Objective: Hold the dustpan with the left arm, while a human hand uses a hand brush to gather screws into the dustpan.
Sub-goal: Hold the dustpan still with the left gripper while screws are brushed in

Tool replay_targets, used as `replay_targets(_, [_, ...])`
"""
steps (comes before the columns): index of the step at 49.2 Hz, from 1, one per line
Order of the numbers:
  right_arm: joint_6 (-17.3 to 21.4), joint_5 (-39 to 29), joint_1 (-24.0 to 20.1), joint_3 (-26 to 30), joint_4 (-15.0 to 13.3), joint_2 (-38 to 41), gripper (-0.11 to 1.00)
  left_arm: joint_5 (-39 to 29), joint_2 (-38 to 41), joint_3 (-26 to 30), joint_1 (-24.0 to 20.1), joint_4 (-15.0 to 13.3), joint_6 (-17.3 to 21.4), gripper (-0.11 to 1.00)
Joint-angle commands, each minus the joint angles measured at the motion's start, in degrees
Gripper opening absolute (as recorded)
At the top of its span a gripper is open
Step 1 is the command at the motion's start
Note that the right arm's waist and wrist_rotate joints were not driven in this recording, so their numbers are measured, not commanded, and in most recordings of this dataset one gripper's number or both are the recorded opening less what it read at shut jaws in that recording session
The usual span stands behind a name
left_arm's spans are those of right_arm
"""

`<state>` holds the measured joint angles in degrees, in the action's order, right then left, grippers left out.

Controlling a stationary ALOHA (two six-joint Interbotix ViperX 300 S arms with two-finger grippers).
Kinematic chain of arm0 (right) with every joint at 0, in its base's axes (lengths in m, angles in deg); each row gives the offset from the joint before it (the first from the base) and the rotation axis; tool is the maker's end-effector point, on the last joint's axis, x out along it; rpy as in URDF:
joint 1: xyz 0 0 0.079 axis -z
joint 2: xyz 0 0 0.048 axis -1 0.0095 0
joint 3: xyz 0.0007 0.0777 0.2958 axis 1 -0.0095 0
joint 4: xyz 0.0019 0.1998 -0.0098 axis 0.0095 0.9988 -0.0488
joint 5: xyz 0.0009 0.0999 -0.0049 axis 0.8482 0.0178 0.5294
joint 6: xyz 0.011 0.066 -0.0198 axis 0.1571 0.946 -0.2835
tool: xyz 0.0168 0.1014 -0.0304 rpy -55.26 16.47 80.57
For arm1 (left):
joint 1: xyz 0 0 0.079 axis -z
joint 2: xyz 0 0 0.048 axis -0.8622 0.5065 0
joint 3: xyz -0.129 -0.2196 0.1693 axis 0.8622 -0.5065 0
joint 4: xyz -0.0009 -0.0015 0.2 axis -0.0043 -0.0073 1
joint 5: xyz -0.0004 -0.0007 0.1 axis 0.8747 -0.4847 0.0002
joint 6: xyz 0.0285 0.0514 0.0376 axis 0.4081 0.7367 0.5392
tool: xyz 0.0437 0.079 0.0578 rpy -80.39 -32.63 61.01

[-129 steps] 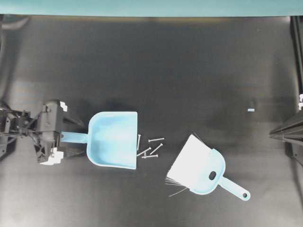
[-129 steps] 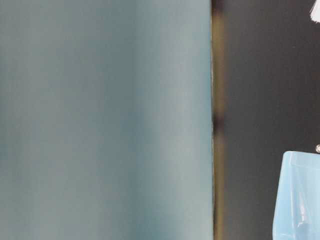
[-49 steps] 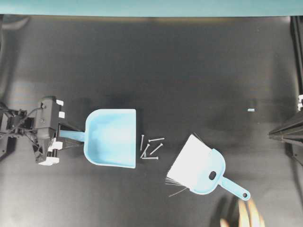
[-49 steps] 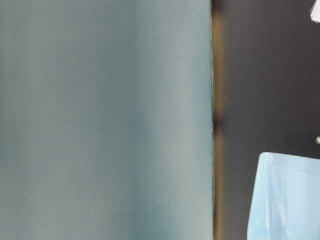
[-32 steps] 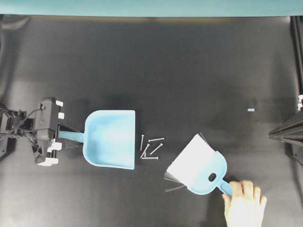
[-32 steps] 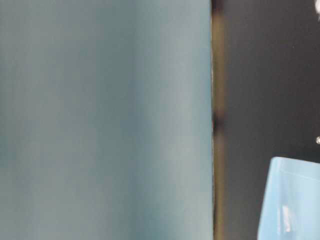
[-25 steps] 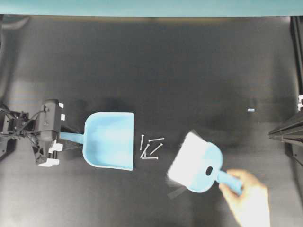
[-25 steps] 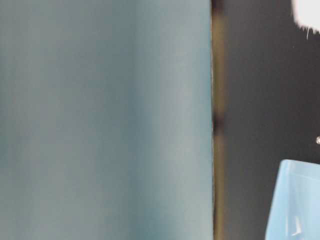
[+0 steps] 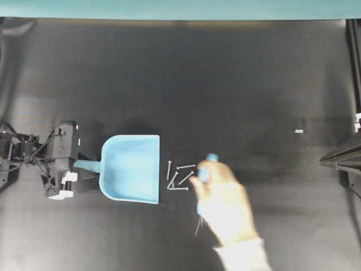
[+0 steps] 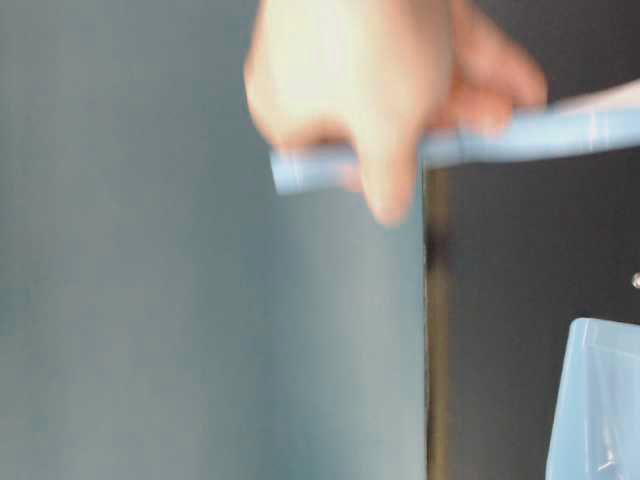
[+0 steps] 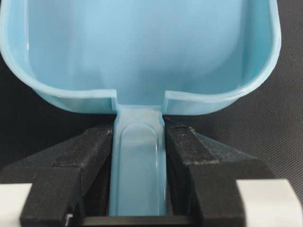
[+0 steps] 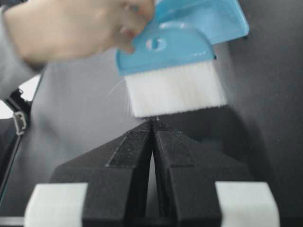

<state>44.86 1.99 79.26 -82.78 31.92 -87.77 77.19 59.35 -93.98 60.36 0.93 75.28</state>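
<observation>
The dustpan's (image 11: pixel 142 52) handle is being clamped between the jaws of the left gripper (image 11: pixel 139 165), at the table's (image 9: pixel 225 84) left. Just past the pan's open edge, the screws (image 9: pixel 178 174) are lying loose. Beyond them, the hand brush (image 12: pixel 182 42) is being gripped by the human hand (image 9: pixel 225 203). The right gripper (image 12: pixel 152 142) is being kept pressed together, empty.

A black table (image 9: pixel 186 73) with a matte, faintly woven surface fills the overhead view, and a teal band (image 9: pixel 169 8) runs along its far edge. Well to the right, alone on the dark surface, lies a tiny pale blue fleck (image 9: pixel 299 131), too small to identify, perhaps a scrap of plastic. A dark vertical bar (image 9: pixel 353 62) stands at the right border.
</observation>
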Motion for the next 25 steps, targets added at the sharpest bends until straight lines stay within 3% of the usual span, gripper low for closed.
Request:
replay_targets(1, [0.00, 0.53, 0.00, 0.35, -0.09, 0.26, 0.00, 0.18, 0.09, 0.88, -0.35, 0.18, 0.18, 0.29])
replay_targets(25, [0.00, 0.53, 0.00, 0.26, -0.09, 0.26, 0.00, 0.70, 1.58, 1.23, -0.53, 0.09, 0.18, 0.29])
